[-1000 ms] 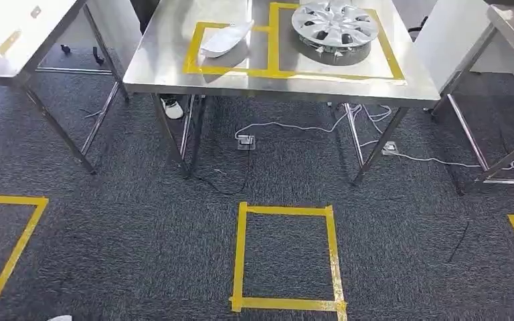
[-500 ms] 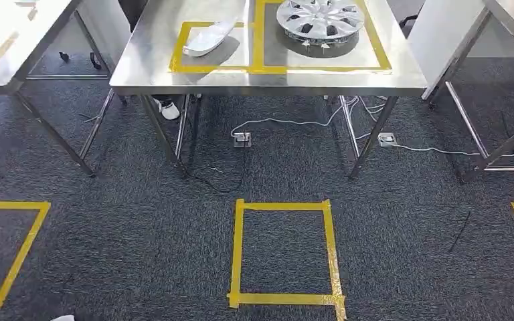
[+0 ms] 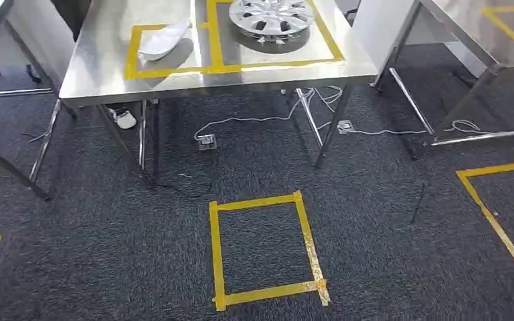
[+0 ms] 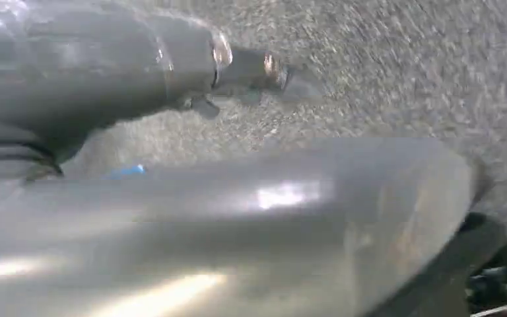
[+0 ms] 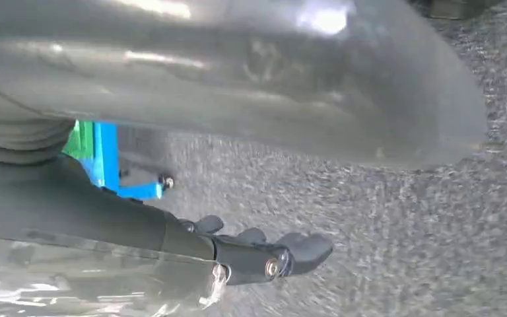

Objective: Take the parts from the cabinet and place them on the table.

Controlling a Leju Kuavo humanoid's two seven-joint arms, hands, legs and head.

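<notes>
Steel bench [image 3: 94,73] holds two parts; both hands hang, grip unclear. Next, I think: find the cabinet.

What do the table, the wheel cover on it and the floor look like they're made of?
Table: probably stainless steel, brushed sheen with soft reflections. Wheel cover: silver, likely painted plastic, though metal is possible. Floor: dark speckled carpet, fuzzy matte texture.

I find nothing readable — no text, label, brand or number on any surface in my views.
</notes>
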